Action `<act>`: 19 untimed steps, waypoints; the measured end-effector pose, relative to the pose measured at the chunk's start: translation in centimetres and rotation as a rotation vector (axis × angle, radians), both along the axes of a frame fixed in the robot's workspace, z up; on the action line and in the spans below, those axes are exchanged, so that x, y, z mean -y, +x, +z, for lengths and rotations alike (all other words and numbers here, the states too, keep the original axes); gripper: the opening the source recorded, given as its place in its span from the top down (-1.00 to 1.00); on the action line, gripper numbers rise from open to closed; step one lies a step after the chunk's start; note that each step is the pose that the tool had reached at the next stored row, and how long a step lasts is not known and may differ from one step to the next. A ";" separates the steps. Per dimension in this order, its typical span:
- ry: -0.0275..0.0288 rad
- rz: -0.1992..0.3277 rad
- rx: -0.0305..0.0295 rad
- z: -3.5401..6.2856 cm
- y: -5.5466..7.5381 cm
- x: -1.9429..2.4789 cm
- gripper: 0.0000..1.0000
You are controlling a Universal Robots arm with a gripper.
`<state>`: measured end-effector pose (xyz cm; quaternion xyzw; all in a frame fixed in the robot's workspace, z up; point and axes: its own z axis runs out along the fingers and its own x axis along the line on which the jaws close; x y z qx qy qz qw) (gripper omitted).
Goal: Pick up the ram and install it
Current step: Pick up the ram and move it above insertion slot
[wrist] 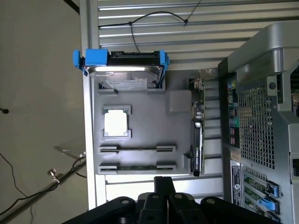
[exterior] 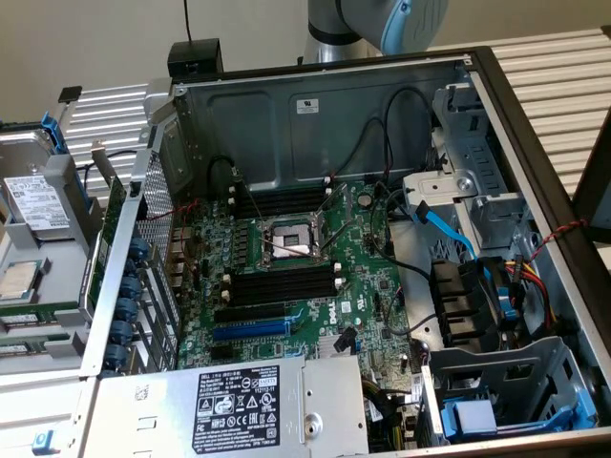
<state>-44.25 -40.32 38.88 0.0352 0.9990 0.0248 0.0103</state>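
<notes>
Wrist view shows your gripper (wrist: 163, 181) closed on nothing (fingers pressed together), hanging clear of the gray tray (wrist: 180, 107). The ram (wrist: 138, 166) lies in a holder near the tray's edge, beside the computer case (wrist: 261, 93).

Plain beige wall (exterior: 86, 38) behind ribbed alu table (exterior: 558, 86), w/ dull tan floor (wrist: 37, 70) beside it.

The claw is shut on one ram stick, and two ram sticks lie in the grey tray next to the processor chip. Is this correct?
Not quite. The claw is shut, but it holds nothing: the wrist view shows it closed with no stick in it. The two ram sticks do lie in the grey tray, next to the processor chip.
</notes>
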 end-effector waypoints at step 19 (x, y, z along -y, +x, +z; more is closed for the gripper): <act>-0.0053 0.329 0.0019 0.00 0.0 0.00 0.79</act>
